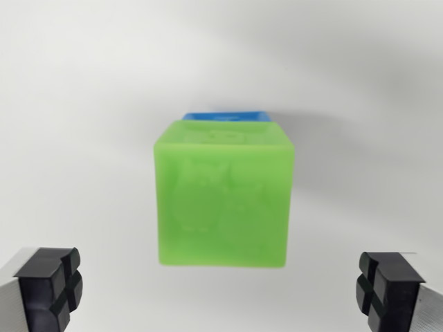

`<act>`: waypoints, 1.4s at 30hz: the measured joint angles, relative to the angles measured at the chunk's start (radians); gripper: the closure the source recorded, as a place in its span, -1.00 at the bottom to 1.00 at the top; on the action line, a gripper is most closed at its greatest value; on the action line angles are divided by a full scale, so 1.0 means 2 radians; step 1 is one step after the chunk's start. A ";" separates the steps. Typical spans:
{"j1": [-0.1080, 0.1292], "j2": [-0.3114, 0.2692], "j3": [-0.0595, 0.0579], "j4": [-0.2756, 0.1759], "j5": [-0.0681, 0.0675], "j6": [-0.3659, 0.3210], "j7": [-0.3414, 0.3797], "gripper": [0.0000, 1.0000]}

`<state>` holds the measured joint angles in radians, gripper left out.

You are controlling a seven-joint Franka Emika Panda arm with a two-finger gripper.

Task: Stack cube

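a green cube (223,197) sits at the centre of the frame, its broad face turned toward the camera and bearing a faint raised relief of rounded figures. just behind its top edge, a thin strip of a blue cube (225,115) shows, touching the green one; the blue one lies under it. the green cube stands square to the frame, edges upright and level, with no long axis. there is one green cube and one blue cube. the green one rests on the blue one, which rests on a plain white surface (76,104). the gripper (221,290) is spread wide, its two black fingertips (50,287) in the lower left and lower right corners, well apart from the cube and holding nothing.
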<state>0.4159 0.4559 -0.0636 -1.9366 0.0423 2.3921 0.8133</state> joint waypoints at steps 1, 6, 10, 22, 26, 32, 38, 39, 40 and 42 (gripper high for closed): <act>0.000 -0.004 0.000 0.000 0.000 -0.004 0.000 -1.00; 0.000 -0.020 0.000 0.002 -0.002 -0.022 0.001 -1.00; 0.000 -0.034 0.000 0.006 -0.004 -0.039 0.002 -1.00; 0.000 -0.070 -0.001 0.024 -0.007 -0.094 0.004 -1.00; 0.000 -0.081 -0.001 0.033 -0.008 -0.113 0.005 -1.00; 0.000 -0.093 -0.001 0.047 -0.008 -0.139 0.005 -1.00; 0.000 -0.103 -0.001 0.063 -0.009 -0.165 0.006 -1.00; 0.000 -0.105 -0.001 0.066 -0.010 -0.170 0.006 -1.00; 0.000 -0.107 -0.001 0.068 -0.010 -0.174 0.006 -1.00; 0.000 -0.109 -0.001 0.073 -0.010 -0.180 0.006 -1.00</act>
<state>0.4159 0.2373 -0.0654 -1.7915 0.0225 2.0316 0.8258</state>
